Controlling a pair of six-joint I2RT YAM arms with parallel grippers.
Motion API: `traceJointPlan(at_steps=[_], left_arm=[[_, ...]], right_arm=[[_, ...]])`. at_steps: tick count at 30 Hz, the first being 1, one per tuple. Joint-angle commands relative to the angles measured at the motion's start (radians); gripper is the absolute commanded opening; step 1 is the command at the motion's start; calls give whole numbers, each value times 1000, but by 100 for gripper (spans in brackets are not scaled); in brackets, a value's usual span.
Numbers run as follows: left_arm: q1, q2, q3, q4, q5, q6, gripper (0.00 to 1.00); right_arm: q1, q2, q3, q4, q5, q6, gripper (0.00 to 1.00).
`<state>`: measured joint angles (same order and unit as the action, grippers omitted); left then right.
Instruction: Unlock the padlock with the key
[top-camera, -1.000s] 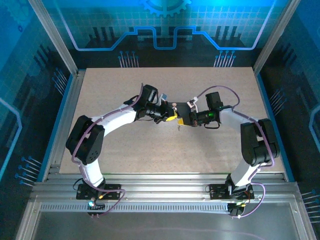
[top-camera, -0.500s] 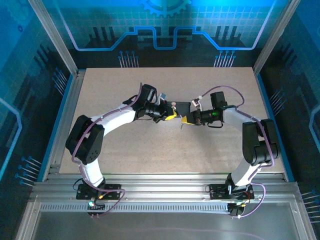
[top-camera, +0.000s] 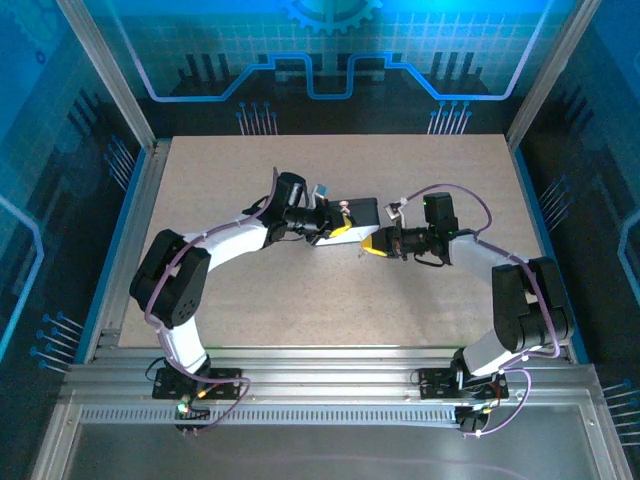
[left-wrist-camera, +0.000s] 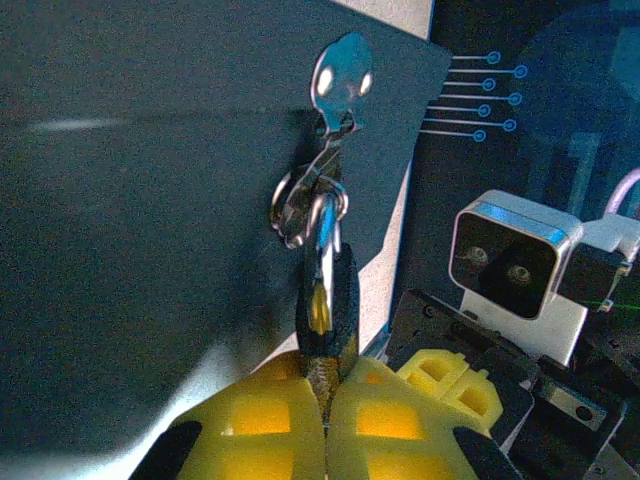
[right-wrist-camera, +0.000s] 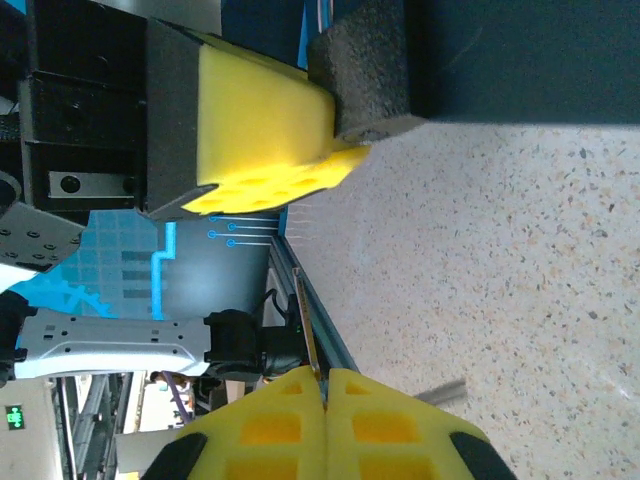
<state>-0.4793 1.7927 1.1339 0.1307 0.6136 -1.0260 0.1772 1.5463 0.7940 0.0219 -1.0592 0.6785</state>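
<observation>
A dark padlock (left-wrist-camera: 326, 300) hangs by its silver shackle from the ring clasp of a dark blue tin (left-wrist-camera: 150, 220). My left gripper (left-wrist-camera: 325, 375) is shut on the padlock's lower end, its yellow fingers (left-wrist-camera: 250, 430) pressed together. From above, the left gripper (top-camera: 338, 228) sits against the tin (top-camera: 362, 211) at the table's middle. My right gripper (top-camera: 370, 243) faces it from the right, a little nearer. In the right wrist view the right gripper (right-wrist-camera: 325, 378) is shut on the key (right-wrist-camera: 307, 320), whose thin blade sticks out edge-on, apart from the padlock.
The speckled beige tabletop (right-wrist-camera: 520, 280) spreads below the right gripper. The left gripper's yellow finger (right-wrist-camera: 260, 120) and the tin's dark edge (right-wrist-camera: 520, 50) fill the top of the right wrist view. Aluminium frame rails (top-camera: 130, 250) border the table.
The right arm's forearm has swung outward to the right while its gripper stayed close to the left one. The left gripper and tin have shifted slightly away from the arms' bases.
</observation>
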Motion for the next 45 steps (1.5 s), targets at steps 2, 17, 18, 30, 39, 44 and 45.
traceJointPlan(at_steps=[2, 17, 18, 30, 39, 44, 45], left_arm=[[25, -39, -44, 75, 20, -58, 0], [41, -116, -7, -168, -52, 52, 47], [41, -124, 5, -192, -55, 69, 48], [-5, -164, 318, -748, -332, 297, 58], [-112, 167, 836, -1242, -646, 320, 58], [-168, 272, 982, -1328, -755, 258, 61], [-171, 282, 991, -1331, -756, 242, 61]], right_arm=[[-10, -13, 55, -67, -10, 4, 0], [-1, -8, 147, -241, 56, -115, 0], [-3, -6, 149, -246, 56, -121, 0], [-52, -46, 143, -348, 57, -212, 0], [-64, -86, 91, -340, 89, -203, 0], [-64, -118, 60, -360, 117, -214, 0], [-63, -119, 58, -362, 118, -216, 0]])
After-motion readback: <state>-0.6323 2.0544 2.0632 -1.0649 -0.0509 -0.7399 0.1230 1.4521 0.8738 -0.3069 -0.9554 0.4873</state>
